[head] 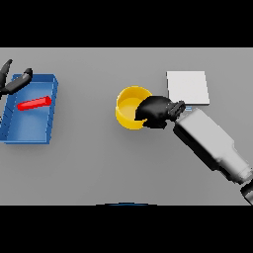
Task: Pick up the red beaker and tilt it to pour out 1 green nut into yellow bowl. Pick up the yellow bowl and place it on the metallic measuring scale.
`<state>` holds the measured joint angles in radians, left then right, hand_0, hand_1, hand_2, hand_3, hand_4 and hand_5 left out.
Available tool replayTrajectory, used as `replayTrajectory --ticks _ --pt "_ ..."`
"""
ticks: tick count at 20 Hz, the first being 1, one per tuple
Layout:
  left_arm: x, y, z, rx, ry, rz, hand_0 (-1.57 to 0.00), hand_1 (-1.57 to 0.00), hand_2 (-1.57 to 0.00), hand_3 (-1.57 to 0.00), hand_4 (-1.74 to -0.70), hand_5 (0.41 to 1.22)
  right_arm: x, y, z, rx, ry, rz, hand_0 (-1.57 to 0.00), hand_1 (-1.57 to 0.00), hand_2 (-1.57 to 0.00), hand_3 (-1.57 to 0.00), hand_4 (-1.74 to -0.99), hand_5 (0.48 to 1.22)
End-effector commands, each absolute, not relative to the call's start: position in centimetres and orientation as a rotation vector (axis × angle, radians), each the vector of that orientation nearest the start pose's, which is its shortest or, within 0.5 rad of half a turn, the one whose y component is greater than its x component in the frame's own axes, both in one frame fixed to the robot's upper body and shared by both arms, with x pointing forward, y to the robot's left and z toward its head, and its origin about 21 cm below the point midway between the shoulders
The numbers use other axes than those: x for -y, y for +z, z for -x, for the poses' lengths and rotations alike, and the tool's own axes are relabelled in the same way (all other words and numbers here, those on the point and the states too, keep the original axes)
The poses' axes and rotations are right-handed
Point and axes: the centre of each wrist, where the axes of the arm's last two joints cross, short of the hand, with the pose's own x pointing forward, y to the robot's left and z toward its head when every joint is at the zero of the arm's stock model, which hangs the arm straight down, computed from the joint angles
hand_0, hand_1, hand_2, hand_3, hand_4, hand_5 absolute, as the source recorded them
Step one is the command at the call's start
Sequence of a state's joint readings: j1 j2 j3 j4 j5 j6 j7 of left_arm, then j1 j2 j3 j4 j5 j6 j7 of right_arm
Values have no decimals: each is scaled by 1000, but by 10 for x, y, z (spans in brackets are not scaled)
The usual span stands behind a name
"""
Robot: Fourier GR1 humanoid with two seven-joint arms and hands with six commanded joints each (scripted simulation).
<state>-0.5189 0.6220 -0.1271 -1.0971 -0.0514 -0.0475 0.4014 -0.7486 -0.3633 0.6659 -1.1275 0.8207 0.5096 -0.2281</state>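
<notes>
The robot's right hand (154,111) curled over the near-right rim of the round yellow bowl (130,105); judged next, lifting it right onto the flat metallic measuring scale (188,87). The slim red beaker (34,103) lay in the blue tray (52,106), left hand (15,82) open.

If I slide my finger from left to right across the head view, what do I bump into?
Left hand → blue tray with the red beaker lying in it → yellow bowl → right hand → metallic scale.

Beaker (34,103) in tray (49,114) (far left); bowl (129,105) left of scale (188,87).
</notes>
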Motion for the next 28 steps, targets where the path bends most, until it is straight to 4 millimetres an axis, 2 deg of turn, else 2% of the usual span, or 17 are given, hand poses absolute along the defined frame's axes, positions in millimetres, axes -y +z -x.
replayTrajectory --ticks 1,4,6,8,10,11,14,18,23,26,28 --pt "-343 103 -365 1145 -478 -588 1 1 1 1 -774 706 130 76 -366 1235 2105 303 -1540 -1538 -1447 -1165 -1730 1214" --pt "-344 108 -368 1145 -481 -581 1 1 1 1 -776 702 141 102 -368 1227 2090 345 -1555 -1554 -1491 -1153 -1735 1217" --pt "-344 106 -365 1154 -482 -562 1 1 1 1 -782 702 144 106 -365 1220 2070 402 -1561 -1560 -1433 -1215 -1737 1219" --pt "-341 109 -368 1151 -467 -557 1 1 1 1 -793 702 144 110 -358 1224 2065 417 -1564 -1564 -1471 -1191 -1739 1219" --pt "-346 109 -368 1150 -461 -565 1 1 1 1 -799 704 148 114 -350 1238 2061 416 -1567 -1567 -1507 -1179 -1739 1219" --pt "-345 110 -368 1156 -461 -557 1 1 1 1 -800 704 155 123 -352 1236 2038 431 -1520 -1567 -1520 -1179 -1740 1219" --pt "-342 105 -365 1147 -452 -542 1 1 1 1 -820 717 166 134 -364 1234 1975 544 -1545 -1569 -1487 -1183 -1740 1220" --pt "-343 112 -365 1137 -440 -545 1 1 1 1 -837 737 189 142 -380 1266 1893 639 -1560 -1570 -1533 -1156 -1741 1221" --pt "-338 115 -361 1132 -431 -552 1 1 1 1 -852 758 219 141 -403 1221 1794 727 -1567 -1571 -1556 -1155 -1741 1221" --pt "-344 119 -356 1122 -419 -554 1 1 1 1 -857 762 234 126 -412 1188 1745 756 -1569 -1571 -1533 -1165 -1741 1221" --pt "-337 118 -357 1107 -417 -549 1 1 1 1 -862 773 243 119 -417 1174 1713 768 -1570 -1571 -1517 -1170 -1741 1221"
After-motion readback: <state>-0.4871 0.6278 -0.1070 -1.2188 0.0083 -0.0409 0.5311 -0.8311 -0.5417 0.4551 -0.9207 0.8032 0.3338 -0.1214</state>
